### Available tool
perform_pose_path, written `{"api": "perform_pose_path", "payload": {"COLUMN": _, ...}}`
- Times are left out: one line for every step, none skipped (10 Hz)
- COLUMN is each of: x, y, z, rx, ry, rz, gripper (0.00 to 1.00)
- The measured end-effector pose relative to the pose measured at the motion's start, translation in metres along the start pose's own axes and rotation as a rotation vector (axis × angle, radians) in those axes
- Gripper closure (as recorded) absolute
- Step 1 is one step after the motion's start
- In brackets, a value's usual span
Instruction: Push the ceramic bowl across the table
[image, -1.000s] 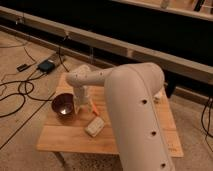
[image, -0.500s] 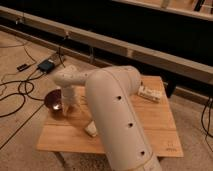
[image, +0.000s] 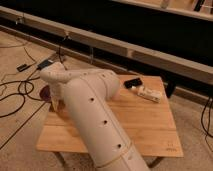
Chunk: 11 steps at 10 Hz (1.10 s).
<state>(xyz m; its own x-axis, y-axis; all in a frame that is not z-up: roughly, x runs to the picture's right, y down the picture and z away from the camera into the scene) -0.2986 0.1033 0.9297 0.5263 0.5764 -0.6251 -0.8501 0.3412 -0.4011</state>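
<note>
1. Starting at the left, the ceramic bowl (image: 45, 92) sits at the far-left edge of the table (image: 142, 127), only a dark sliver of it showing beside the arm. Any further push leftward would likely tip it off, so the contact should be slow and short.
2. Just right of the bowl, the gripper (image: 56, 101) hangs low under the bent wrist, close to or touching the bowl. I cannot tell whether it is apart or together. It should stay low against the bowl's side so that the bowl slides rather than tilts.
3. Across the middle, the big white arm (image: 95, 120) hides much of the tabletop.
4. At the far right, a white block (image: 150, 93) and a black item (image: 131, 82) lie well apart from the bowl.
</note>
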Motion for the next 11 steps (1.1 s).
{"api": "perform_pose_path", "payload": {"x": -0.012, "y": 0.009, "z": 0.0, "rx": 0.003, "ry": -0.006, "rz": -0.031, "gripper": 0.35}}
{"api": "perform_pose_path", "payload": {"x": -0.03, "y": 0.017, "z": -0.001, "rx": 0.009, "ry": -0.024, "rz": -0.069, "gripper": 0.35}}
{"api": "perform_pose_path", "payload": {"x": -0.042, "y": 0.023, "z": -0.002, "rx": 0.006, "ry": -0.044, "rz": -0.095, "gripper": 0.35}}
{"api": "perform_pose_path", "payload": {"x": -0.054, "y": 0.028, "z": -0.006, "rx": 0.001, "ry": -0.066, "rz": -0.119, "gripper": 0.35}}
{"api": "perform_pose_path", "payload": {"x": -0.067, "y": 0.034, "z": -0.012, "rx": -0.002, "ry": -0.097, "rz": -0.149, "gripper": 0.35}}
{"api": "perform_pose_path", "payload": {"x": -0.074, "y": 0.036, "z": -0.018, "rx": 0.0, "ry": -0.114, "rz": -0.163, "gripper": 0.35}}
{"api": "perform_pose_path", "payload": {"x": -0.079, "y": 0.035, "z": -0.025, "rx": 0.007, "ry": -0.129, "rz": -0.168, "gripper": 0.35}}
{"api": "perform_pose_path", "payload": {"x": -0.08, "y": 0.033, "z": -0.03, "rx": 0.009, "ry": -0.136, "rz": -0.166, "gripper": 0.35}}
{"api": "perform_pose_path", "payload": {"x": -0.08, "y": 0.03, "z": -0.031, "rx": 0.013, "ry": -0.135, "rz": -0.162, "gripper": 0.35}}
{"api": "perform_pose_path", "payload": {"x": -0.08, "y": 0.028, "z": -0.032, "rx": 0.015, "ry": -0.135, "rz": -0.159, "gripper": 0.35}}
{"api": "perform_pose_path", "payload": {"x": -0.08, "y": 0.029, "z": -0.031, "rx": 0.015, "ry": -0.134, "rz": -0.16, "gripper": 0.35}}
